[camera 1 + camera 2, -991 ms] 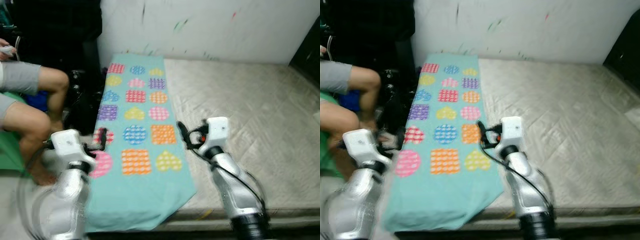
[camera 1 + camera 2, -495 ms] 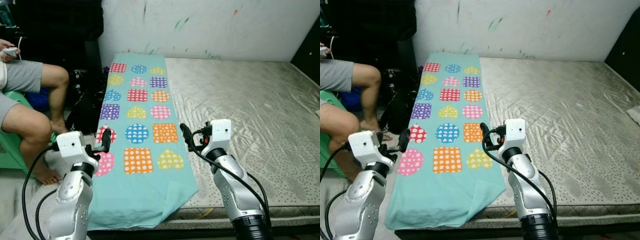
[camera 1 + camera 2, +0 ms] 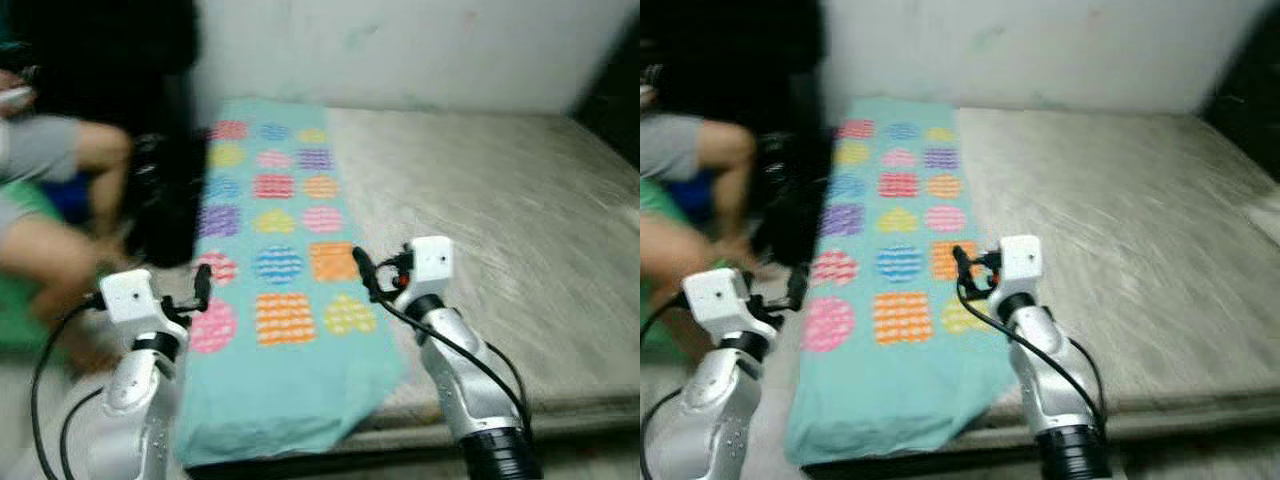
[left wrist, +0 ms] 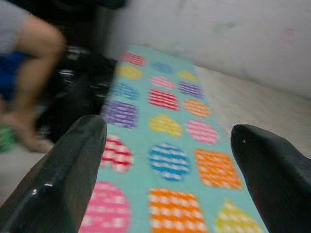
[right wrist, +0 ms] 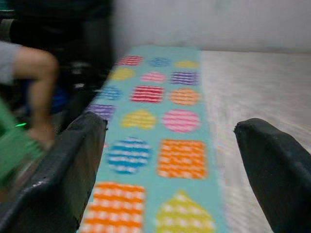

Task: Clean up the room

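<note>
My left gripper (image 3: 203,287) is spread wide, empty, raised over the blanket's (image 3: 285,330) left edge at 9 o'clock. My right gripper (image 3: 362,272) is also spread and empty, forearm bent up at the blanket's right edge. The patterned blanket covers the mattress's (image 3: 500,220) left strip; a person's legs (image 3: 70,200) sit farther left.

blanket (image 3: 285,250): teal, rows of pink, orange, yellow, blue, purple dotted hearts, circles, squares | mattress (image 3: 500,210): beige, quilted | wall (image 3: 400,50): white | person's shorts (image 3: 40,150): grey | pincer fingers (image 4: 63,174): black
</note>
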You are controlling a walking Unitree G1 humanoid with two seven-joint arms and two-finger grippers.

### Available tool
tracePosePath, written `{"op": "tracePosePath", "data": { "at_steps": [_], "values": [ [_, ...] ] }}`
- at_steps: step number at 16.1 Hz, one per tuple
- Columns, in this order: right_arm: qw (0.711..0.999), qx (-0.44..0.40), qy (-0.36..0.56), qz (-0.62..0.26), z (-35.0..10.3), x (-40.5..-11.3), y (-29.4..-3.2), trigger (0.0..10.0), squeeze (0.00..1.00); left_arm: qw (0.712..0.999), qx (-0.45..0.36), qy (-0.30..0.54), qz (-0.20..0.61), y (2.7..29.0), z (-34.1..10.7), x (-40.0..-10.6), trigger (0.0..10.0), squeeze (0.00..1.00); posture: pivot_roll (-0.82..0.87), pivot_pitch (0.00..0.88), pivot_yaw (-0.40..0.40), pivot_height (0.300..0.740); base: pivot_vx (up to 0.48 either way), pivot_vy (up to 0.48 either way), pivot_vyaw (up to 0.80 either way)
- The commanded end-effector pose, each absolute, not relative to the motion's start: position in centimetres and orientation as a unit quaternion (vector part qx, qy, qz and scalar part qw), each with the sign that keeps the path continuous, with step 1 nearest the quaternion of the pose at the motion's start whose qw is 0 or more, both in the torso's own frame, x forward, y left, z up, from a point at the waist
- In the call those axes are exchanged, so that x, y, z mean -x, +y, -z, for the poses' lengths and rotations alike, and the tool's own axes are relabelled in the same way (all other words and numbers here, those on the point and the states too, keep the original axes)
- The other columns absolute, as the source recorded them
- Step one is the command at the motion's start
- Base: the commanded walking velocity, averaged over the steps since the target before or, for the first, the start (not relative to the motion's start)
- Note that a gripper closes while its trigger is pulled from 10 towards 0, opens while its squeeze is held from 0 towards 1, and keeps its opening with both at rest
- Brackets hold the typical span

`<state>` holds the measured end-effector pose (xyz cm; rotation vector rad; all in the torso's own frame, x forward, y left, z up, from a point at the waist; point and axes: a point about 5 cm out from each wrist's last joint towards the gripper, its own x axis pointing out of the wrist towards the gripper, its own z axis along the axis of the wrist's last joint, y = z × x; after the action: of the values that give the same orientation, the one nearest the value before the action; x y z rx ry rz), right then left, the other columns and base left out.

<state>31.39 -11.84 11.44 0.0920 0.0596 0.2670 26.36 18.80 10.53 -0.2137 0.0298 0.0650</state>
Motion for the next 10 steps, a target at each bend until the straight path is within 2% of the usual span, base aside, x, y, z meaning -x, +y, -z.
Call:
{"op": "tracePosePath", "data": {
  "at_steps": [1,3,10],
  "values": [
    [0.992,-0.045,0.033,-0.114,-11.3,-31.3,-12.7,10.0,0.0,0.995,0.093,0.012,-0.022,18.6,-10.7,-26.5,10.0,0.0,-0.05,0.0,-0.055,0.74,0.0,0.0,-0.8],
    [0.992,-0.048,0.034,-0.111,-11.2,-31.3,-12.8,10.0,0.0,0.997,0.078,0.009,-0.026,19.1,-10.8,-26.7,10.0,0.0,-0.04,0.0,-0.056,0.74,0.0,0.0,-0.72],
    [0.99,-0.049,0.039,-0.126,-11.0,-31.8,-11.9,10.0,0.0,0.995,0.088,0.012,-0.043,19.7,-10.7,-26.2,10.0,0.0,-0.02,0.0,-0.068,0.74,0.0,0.0,0.0]
  ]
}}
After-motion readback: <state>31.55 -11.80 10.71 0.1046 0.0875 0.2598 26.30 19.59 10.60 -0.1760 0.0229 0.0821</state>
